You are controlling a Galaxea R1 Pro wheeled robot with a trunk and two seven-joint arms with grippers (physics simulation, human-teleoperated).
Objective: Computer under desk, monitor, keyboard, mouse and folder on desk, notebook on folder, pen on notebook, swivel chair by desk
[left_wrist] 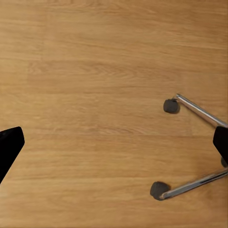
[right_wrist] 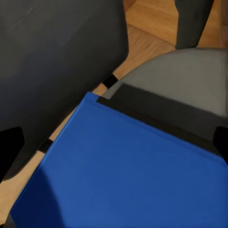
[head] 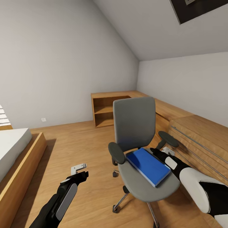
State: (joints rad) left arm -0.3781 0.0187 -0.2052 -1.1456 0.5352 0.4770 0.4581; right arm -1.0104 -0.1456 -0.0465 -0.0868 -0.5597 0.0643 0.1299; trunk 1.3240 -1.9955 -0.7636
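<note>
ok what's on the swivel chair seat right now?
A blue folder lies flat on the swivel chair seat, right gripper at its far edge. Whatever seat area it covers is hidden; nothing sits on top of it.

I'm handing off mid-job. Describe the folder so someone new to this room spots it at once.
Find the swivel chair standing on the wood floor in the middle of the room, grey-upholstered with black armrests. The folder lies flat on its seat, set at an angle, with the right gripper close above its far edge. It is the only bright blue thing there, a thin rectangular slab.
</note>
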